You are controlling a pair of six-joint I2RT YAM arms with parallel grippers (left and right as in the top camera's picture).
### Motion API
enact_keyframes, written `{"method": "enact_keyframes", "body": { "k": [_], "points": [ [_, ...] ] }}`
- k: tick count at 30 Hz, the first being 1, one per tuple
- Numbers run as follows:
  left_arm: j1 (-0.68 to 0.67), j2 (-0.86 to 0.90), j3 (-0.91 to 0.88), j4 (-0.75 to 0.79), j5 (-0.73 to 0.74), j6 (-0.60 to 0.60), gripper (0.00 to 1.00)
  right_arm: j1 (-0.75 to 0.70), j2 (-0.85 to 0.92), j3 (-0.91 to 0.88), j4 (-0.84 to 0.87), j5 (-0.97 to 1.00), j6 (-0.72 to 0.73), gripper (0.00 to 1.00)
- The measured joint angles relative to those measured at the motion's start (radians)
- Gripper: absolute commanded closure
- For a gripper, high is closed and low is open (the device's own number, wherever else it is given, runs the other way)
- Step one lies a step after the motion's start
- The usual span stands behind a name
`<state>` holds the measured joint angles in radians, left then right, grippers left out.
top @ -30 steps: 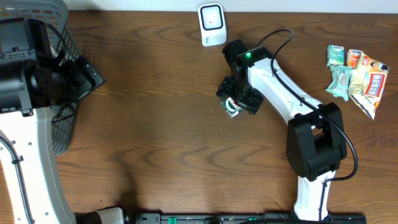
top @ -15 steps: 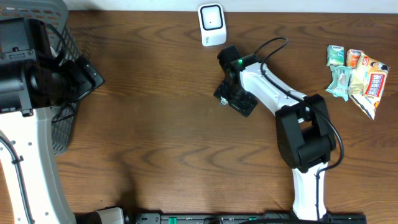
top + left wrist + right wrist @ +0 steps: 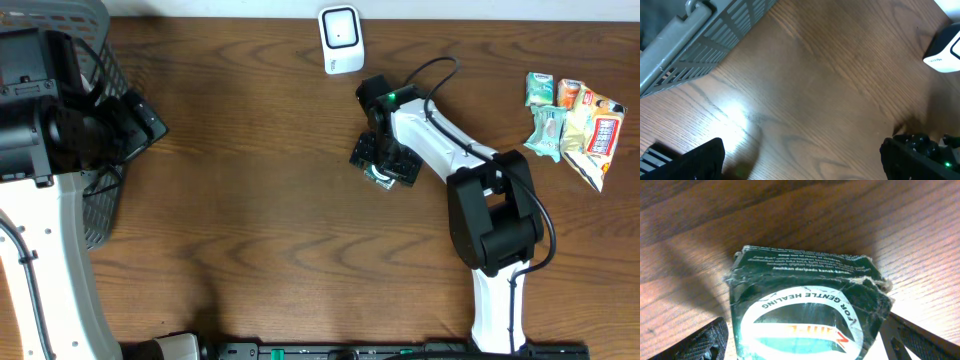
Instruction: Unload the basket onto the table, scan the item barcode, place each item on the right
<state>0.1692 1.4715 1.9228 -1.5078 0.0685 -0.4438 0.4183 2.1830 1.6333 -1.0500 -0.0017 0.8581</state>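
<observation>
Your right gripper (image 3: 805,330) stood wide apart around the dark green box (image 3: 805,295) — a finger either side, whether gripping or not can't be told. Box sat mid-table on brown wood (image 3: 250,200), near the white scanner (image 3: 341,39) — your left gripper (image 3: 805,157) gaped empty.

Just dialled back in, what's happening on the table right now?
The right tool is down over a small dark green cardboard box on the wooden table, a finger on either side. Whether it grips the box cannot be told. The white barcode scanner stands apart from it, nearer the table's far edge. The left tool is open and empty beside the grey mesh basket. A pile of snack packets lies on the right.
</observation>
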Motion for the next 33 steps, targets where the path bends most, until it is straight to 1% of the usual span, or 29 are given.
{"method": "enact_keyframes", "body": {
  "k": [4, 7, 11, 14, 15, 20, 24, 25, 27, 31, 33],
  "points": [
    [0.0, 0.0, 0.0, 0.0, 0.0, 0.0, 0.02, 0.0, -0.002, 0.0, 0.016, 0.009, -0.027, 0.21],
    [0.0, 0.0, 0.0, 0.0, 0.0, 0.0, 0.02, 0.0, -0.004, -0.011, 0.038, 0.018, -0.021, 0.22],
    [0.0, 0.0, 0.0, 0.0, 0.0, 0.0, 0.02, 0.0, -0.026, -0.075, 0.108, 0.013, -0.018, 0.28],
    [0.0, 0.0, 0.0, 0.0, 0.0, 0.0, 0.02, 0.001, -0.039, -0.098, 0.124, 0.015, -0.014, 0.56],
    [0.0, 0.0, 0.0, 0.0, 0.0, 0.0, 0.02, 0.001, -0.042, -0.098, 0.125, 0.014, -0.022, 0.59],
    [0.0, 0.0, 0.0, 0.0, 0.0, 0.0, 0.02, 0.001, -0.042, -0.088, 0.12, 0.012, -0.058, 0.58],
    [0.0, 0.0, 0.0, 0.0, 0.0, 0.0, 0.02, 0.001, -0.037, 0.031, 0.127, 0.005, -0.126, 0.64],
    [0.0, 0.0, 0.0, 0.0, 0.0, 0.0, 0.02, 0.001, -0.037, 0.064, 0.136, 0.005, -0.137, 0.64],
    [0.0, 0.0, 0.0, 0.0, 0.0, 0.0, 0.02, 0.001, -0.037, 0.123, 0.159, 0.004, -0.159, 0.59],
    [0.0, 0.0, 0.0, 0.0, 0.0, 0.0, 0.02, -0.002, -0.037, 0.237, 0.243, 0.002, -0.215, 0.55],
    [0.0, 0.0, 0.0, 0.0, 0.0, 0.0, 0.02, -0.007, -0.037, 0.276, 0.279, 0.001, -0.237, 0.55]
  ]
}}
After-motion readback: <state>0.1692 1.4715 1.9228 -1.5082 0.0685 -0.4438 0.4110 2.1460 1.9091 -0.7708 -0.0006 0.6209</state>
